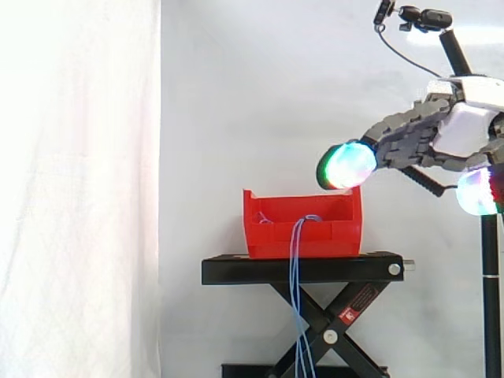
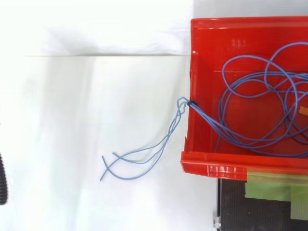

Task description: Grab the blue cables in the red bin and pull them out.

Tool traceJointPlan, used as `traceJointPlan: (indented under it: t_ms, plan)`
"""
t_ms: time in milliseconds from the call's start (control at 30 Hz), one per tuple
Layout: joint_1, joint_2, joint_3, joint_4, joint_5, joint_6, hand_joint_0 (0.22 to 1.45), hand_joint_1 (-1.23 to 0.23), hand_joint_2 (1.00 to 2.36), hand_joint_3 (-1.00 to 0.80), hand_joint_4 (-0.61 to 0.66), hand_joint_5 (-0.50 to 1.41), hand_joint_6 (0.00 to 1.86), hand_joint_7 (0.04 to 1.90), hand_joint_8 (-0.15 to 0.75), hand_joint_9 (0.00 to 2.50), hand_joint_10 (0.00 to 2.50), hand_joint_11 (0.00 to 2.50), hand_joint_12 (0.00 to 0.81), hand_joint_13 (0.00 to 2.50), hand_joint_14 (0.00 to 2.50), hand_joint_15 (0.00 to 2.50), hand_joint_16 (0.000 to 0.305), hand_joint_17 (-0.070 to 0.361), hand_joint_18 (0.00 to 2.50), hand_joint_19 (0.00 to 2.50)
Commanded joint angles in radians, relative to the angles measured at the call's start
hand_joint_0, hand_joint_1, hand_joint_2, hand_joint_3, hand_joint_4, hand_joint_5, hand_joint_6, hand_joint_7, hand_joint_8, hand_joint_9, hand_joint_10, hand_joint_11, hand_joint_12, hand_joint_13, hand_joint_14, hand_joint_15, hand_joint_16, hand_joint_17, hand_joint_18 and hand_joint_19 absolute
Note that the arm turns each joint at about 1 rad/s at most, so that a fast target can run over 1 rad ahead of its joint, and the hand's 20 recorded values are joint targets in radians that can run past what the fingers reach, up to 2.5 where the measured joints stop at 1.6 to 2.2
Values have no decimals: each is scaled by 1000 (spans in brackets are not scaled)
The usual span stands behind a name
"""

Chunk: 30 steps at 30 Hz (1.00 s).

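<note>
Progress is slight. Most of the blue cables (image 2: 231, 138) lie in loose overlapping loops on the floor of the red bin (image 2: 207, 169). A few strands pass over the top edge of one wall. In the side view these strands (image 1: 297, 283) hang down the bin's near face, past the black scissor-lift stand (image 1: 299, 270), toward the floor.

The hand (image 1: 409, 138) hovers above and to the right of the bin, clear of its rim, with the fingers stretched out and relaxed and nothing in them. One glowing fingertip (image 1: 346, 165) sits just over the bin's right-hand top corner. No grasp has been made. By my reading, the reach down, the grip and the whole pull are yet to come. The tangle of loops may drag as a bunch when pulled.

The bin rests squarely on the stand's flat black top, which carries a patch of green tape (image 2: 274, 188) beside the bin. A white curtain (image 1: 79, 197) hangs behind and to the left, with a plain pale wall beyond.
</note>
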Motion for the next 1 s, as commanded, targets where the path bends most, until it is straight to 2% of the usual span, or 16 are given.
traceJointPlan:
  t_ms: [0, 167, 200, 233, 300, 400, 567, 700, 733, 800, 933, 967]
  plan:
    - [3, -22, -1, 33, -15, -450, 727, -1049, 1000, -1000, 201, 564, 13, 420, 227, 465, 7, 204, 327, 323, 5, 126, 45, 101, 183, 99]
    - [9, -58, -1, 16, -21, -454, 734, -1040, 1000, -1000, 196, 555, 13, 412, 226, 462, 6, 195, 326, 323, 4, 120, 44, 98, 175, 95]
    - [9, -92, -1, 9, -24, -454, 740, -1036, 1000, -1000, 191, 555, 12, 404, 225, 461, 6, 194, 325, 322, 4, 120, 43, 97, 173, 89]
    - [9, -99, 1, 7, -25, -453, 744, -1034, 1000, -1000, 193, 554, 12, 409, 224, 462, 6, 191, 325, 321, 6, 122, 43, 97, 172, 92]
    - [8, -142, -1, 20, -28, -442, 749, -1032, 1000, -1000, 192, 553, 13, 405, 224, 461, 7, 194, 324, 322, 4, 117, 43, 96, 170, 86]
    - [8, -144, -1, 29, -30, -439, 752, -1030, 1000, -1000, 191, 551, 12, 410, 223, 464, 7, 195, 324, 321, 5, 124, 42, 95, 170, 90]
    - [9, -145, -1, -11, -41, -465, 750, -1030, 1000, -1000, 196, 536, 13, 420, 223, 462, 6, 203, 324, 319, 5, 116, 42, 95, 169, 85]
    - [9, -179, -1, -13, -56, -491, 749, -1029, 1000, -1000, 198, 517, 12, 464, 224, 452, 7, 213, 325, 315, 5, 121, 42, 95, 171, 93]
    - [6, -208, -1, -4, -68, -494, 750, -1032, 1000, -1000, 183, 508, 12, 480, 224, 452, 7, 213, 324, 315, 4, 117, 43, 96, 170, 99]
    - [6, -236, -1, 7, -96, -494, 754, -1044, 1000, -1000, 157, 503, 12, 516, 220, 447, 7, 221, 324, 314, 5, 120, 43, 96, 171, 97]
    - [5, -240, 3, 3, -116, -497, 762, -1069, 1000, -1000, 133, 511, 10, 579, 215, 445, 8, 242, 320, 320, 5, 132, 43, 97, 196, 124]
    - [5, -240, 29, -10, -124, -497, 763, -1071, 1000, -1000, 126, 512, 10, 579, 215, 448, 8, 242, 321, 324, 5, 140, 43, 97, 198, 124]
